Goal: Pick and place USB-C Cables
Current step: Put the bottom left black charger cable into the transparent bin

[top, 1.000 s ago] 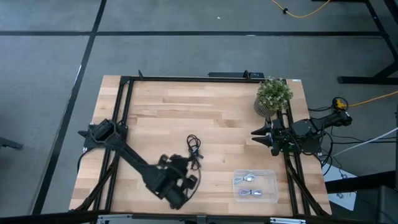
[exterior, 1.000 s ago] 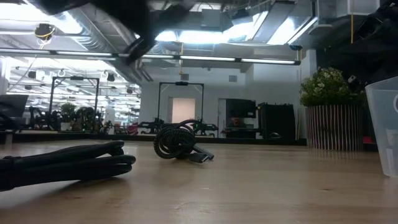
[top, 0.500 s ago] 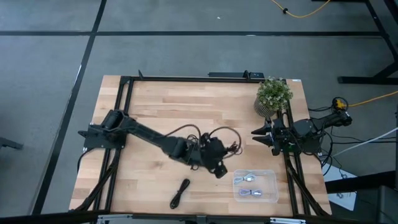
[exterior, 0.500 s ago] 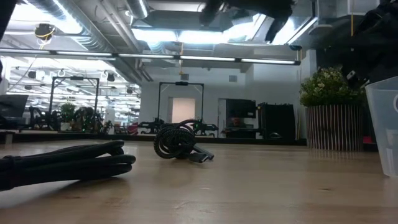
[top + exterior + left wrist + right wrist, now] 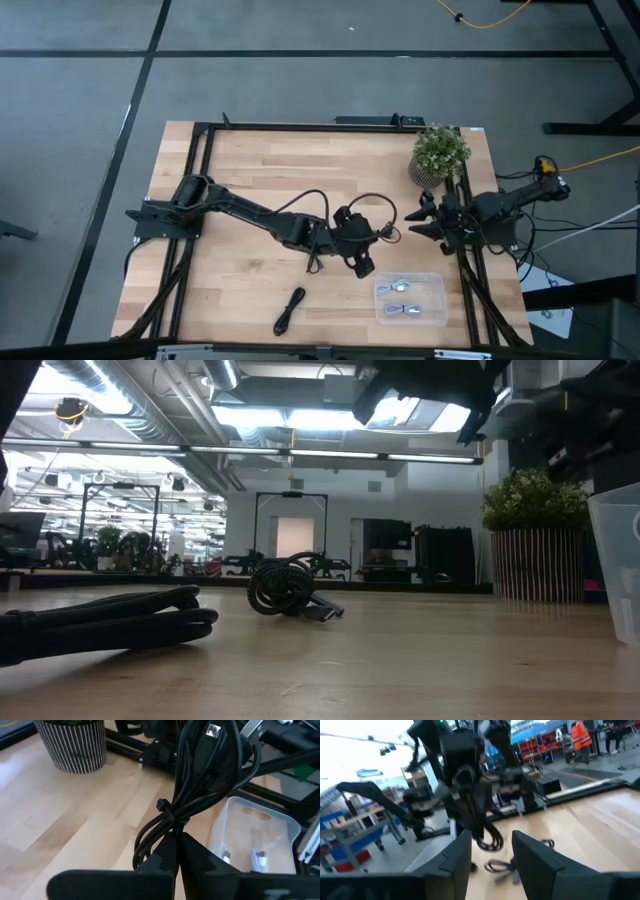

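The left pincer (image 5: 357,252), clamped on a dangling black USB-C cable bundle (image 5: 200,795), hovers just beside the clear bin (image 5: 438,300); the right pincer (image 5: 422,217) waits, fingers apart.

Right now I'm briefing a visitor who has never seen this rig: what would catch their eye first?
The left gripper, stretched across mid-table, shut on a black cable bundle beside the clear bin that holds pale cables. The right gripper waits open at the table's right edge, below the potted plant.

Light wooden table (image 5: 250,170) with two black cable bundles (image 5: 289,310) (one coiled), clear bin (image 5: 435,300), potted plant (image 5: 439,153).
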Robot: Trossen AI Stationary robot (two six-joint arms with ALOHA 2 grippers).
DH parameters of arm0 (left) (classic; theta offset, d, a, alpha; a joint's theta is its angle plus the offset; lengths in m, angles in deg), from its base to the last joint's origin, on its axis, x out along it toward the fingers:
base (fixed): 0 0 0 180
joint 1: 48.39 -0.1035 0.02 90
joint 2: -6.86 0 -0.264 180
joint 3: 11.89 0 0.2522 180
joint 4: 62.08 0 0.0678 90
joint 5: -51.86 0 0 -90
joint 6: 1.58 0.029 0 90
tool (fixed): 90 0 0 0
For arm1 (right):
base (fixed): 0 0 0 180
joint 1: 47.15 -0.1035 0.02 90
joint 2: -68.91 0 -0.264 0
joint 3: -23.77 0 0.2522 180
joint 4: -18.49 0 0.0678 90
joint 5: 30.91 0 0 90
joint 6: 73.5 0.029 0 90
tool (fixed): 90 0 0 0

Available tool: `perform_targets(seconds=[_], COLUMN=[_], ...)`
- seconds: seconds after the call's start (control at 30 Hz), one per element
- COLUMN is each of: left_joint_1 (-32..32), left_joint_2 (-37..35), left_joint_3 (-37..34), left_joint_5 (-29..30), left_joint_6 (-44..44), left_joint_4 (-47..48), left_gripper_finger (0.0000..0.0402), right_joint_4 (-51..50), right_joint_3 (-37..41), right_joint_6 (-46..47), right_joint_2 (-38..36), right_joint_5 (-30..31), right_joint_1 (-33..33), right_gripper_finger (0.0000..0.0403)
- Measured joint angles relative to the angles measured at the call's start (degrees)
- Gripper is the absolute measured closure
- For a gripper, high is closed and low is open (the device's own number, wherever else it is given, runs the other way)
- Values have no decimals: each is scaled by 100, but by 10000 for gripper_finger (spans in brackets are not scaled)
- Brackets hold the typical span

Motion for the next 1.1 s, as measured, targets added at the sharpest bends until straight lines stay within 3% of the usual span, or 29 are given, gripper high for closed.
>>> perform_targets(seconds=[0.13, 0.37, 0.73, 1.1], left_joint_1=[-28, -161, -354, -391], left_joint_2=[-9, 57, 290, 396], left_joint_3=[-1, -1, 8, 4], left_joint_5=[32, -6, -157, -252], left_joint_6=[2, 7, 11, 9], left_joint_4=[-62, -195, -360, -397], left_gripper_finger=[401, 401, 401, 401], right_joint_4=[239, 1661, 2604, 2972], right_joint_3=[46, 46, 46, -60], right_joint_6=[-79, -388, -70, -58], right_joint_2=[307, 1052, 2112, 2554], right_joint_5=[-2, -413, -355, -258], right_joint_1=[0, -2, -2, 0], right_gripper_finger=[256, 256, 256, 256])
